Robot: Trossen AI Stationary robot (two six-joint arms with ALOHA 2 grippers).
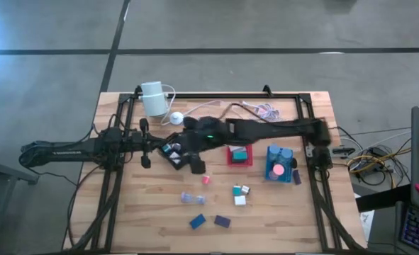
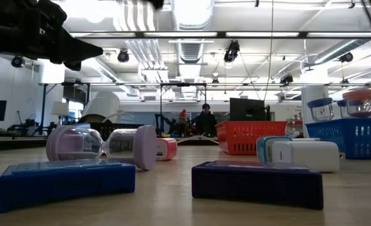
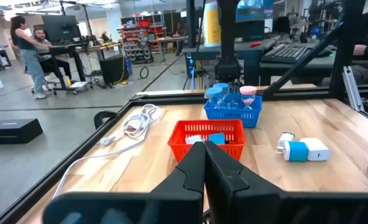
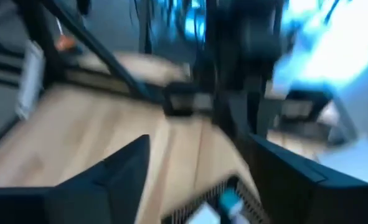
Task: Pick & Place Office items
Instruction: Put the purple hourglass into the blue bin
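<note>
The right gripper [image 1: 193,164] hovers over the black tray [image 1: 172,151] near the desk [image 1: 280,219] centre, fingers apart, apparently empty; blur hides detail. The left gripper [image 3: 203,155] is closed on nothing.

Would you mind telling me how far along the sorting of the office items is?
Partly done. The red tray and blue tray already hold pieces. The right gripper, open, is over the black tray; the left gripper waits shut. Loose pieces remain, including the blue block and purple block.
</note>
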